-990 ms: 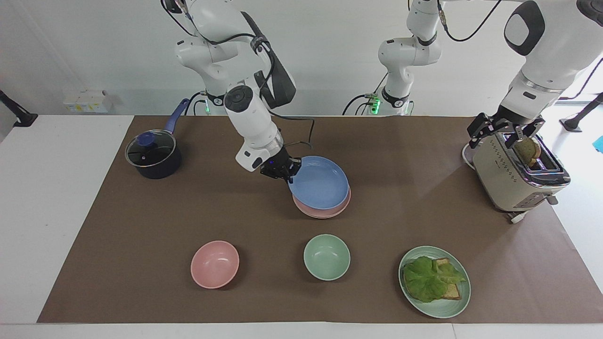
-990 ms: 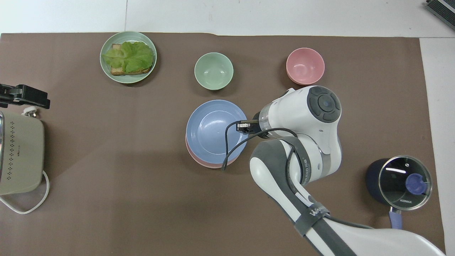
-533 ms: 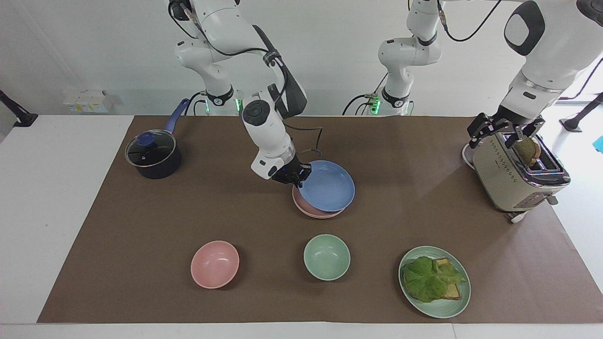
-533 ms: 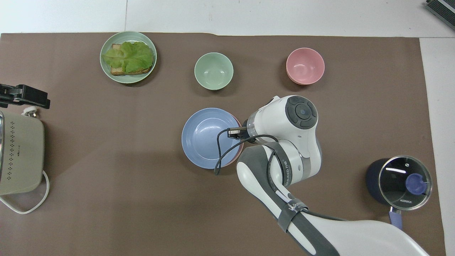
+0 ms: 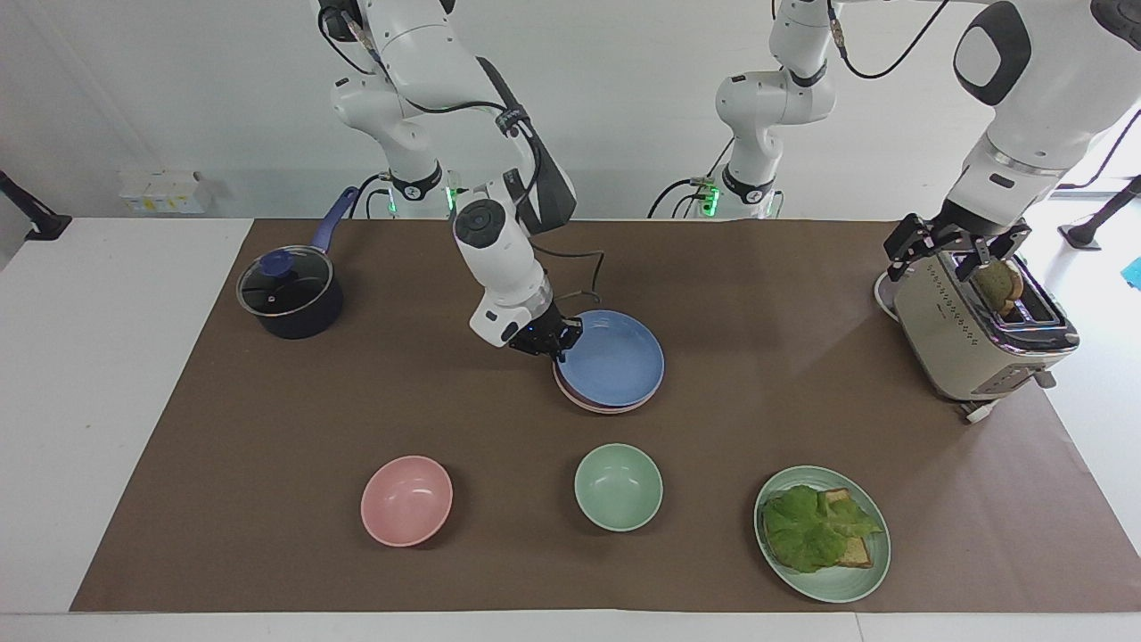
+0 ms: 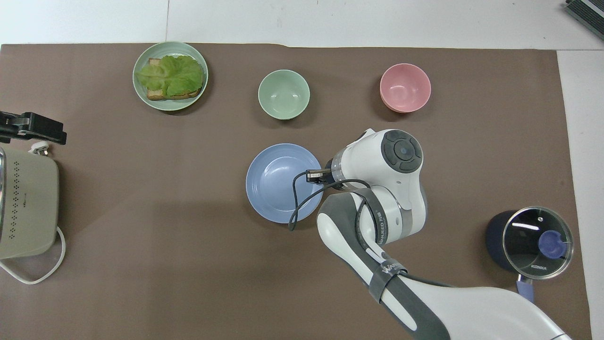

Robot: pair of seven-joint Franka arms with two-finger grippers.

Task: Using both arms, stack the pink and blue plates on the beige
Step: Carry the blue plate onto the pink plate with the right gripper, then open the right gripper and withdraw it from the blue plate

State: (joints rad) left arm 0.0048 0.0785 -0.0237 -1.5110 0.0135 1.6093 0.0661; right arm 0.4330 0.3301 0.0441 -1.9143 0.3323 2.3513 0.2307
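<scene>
Overhead view: green plate [image 6: 141,93] holds lettuce [image 6: 170,74], toast [image 6: 154,93].

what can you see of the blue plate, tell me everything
The blue plate is round, shallow, medium blue and matte, with a plain raised rim. It lies level on the pink plate, whose edge shows only as a thin crescent beneath it, mid-table, nearer the robots than the green bowl. The right tool is shut on its rim at the right arm's end. A black cable hangs over it in the overhead view.

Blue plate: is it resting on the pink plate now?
Yes, the blue plate sits on the pink plate, whose rim shows just beneath its edge.
</scene>
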